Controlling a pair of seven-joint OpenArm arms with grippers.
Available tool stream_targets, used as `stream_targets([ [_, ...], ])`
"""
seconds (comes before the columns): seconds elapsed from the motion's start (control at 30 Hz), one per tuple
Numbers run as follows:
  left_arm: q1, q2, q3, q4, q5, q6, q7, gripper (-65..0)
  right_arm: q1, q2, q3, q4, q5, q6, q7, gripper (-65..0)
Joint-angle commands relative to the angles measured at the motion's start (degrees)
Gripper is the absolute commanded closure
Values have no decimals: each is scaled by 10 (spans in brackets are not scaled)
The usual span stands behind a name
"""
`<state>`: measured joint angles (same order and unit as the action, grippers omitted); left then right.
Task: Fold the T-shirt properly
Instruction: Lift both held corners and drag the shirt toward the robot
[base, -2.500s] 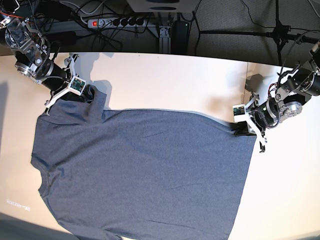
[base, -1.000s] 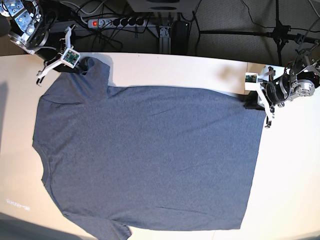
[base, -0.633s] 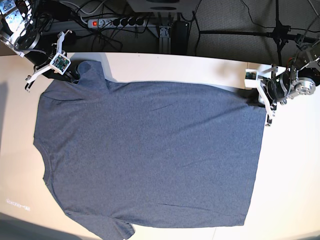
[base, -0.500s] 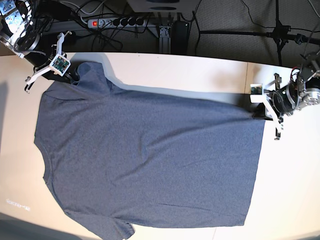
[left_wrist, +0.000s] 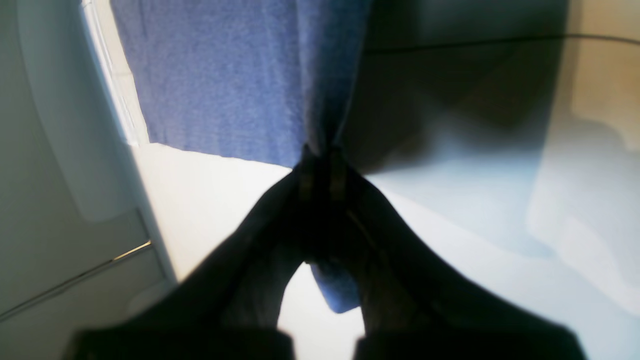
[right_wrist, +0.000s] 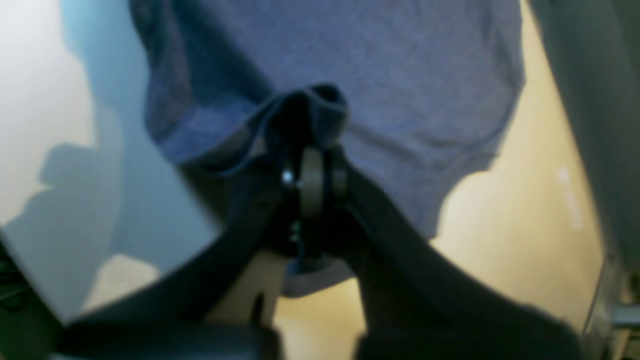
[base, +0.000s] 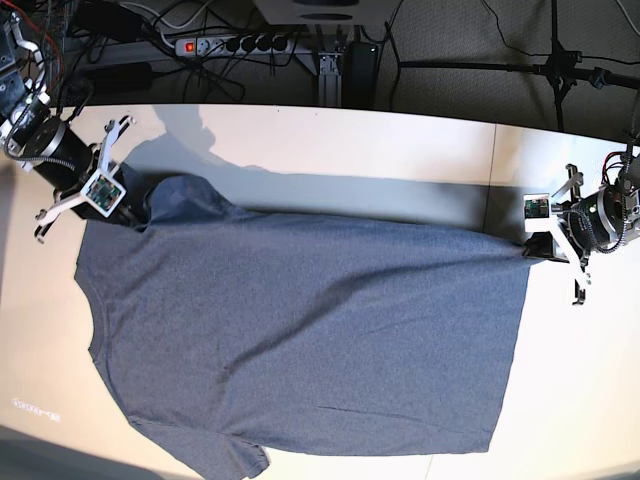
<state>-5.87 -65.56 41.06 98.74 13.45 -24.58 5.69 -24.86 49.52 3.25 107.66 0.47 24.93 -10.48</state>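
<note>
Both pinched tight: left gripper (left_wrist: 320, 165) on T-shirt (base: 300, 340) hem corner, right gripper (right_wrist: 310, 175) on sleeve; soft, limp, best gripped at edges

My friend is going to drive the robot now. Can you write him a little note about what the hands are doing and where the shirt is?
Left gripper: jaws shut on the T-shirt, pinching its hem corner.
Right gripper: jaws shut on the T-shirt, pinching bunched cloth at the sleeve.
The shirt's near part lies spread out on the table, plain side up, its far edge held up in the air between the two grippers. Neck end is on the base view's left, hem on its right.
Done: shirt is spread out, with its far edge lifted off the table.
Left: no fold shows yet, so all the folding remains.
</note>
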Motion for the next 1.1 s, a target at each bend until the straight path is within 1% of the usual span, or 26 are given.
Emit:
stream_targets([
  [0.0,-8,-14,-9,6,1,-6,-6,0,14,18,7,8,11,16,8,0],
  [0.07,-10,-14,-9,6,1,-6,-6,0,28,30,7,8,31,23,8,0],
  [0.2,-13,-14,-9,6,1,-6,-8,0,63,50,6,7,52,25,8,0],
  [0.3,-16,-14,-9,6,1,-8,-10,0,85,51,4,-2,61,35,8,0],
  [0.4,-19,-14,-9,5,1,-8,-13,0,103,51,-16,-17,64,37,8,0],
  [0.53,-23,-5,-9,4,1,-8,-18,0,153,50,-80,-44,39,36,8,0],
  [0.63,-35,7,-9,-11,1,-9,-18,0,210,50,-134,-74,37,36,8,0],
  [0.83,-66,31,-9,-62,1,-52,-44,0,322,47,-237,-123,35,36,8,0],
  [0.97,-89,47,-9,-87,1,-53,-44,0,387,46,-291,-156,34,36,9,0],
  [1.07,-105,65,-9,-111,1,-53,-49,0,429,41,-323,-185,34,36,11,0],
])
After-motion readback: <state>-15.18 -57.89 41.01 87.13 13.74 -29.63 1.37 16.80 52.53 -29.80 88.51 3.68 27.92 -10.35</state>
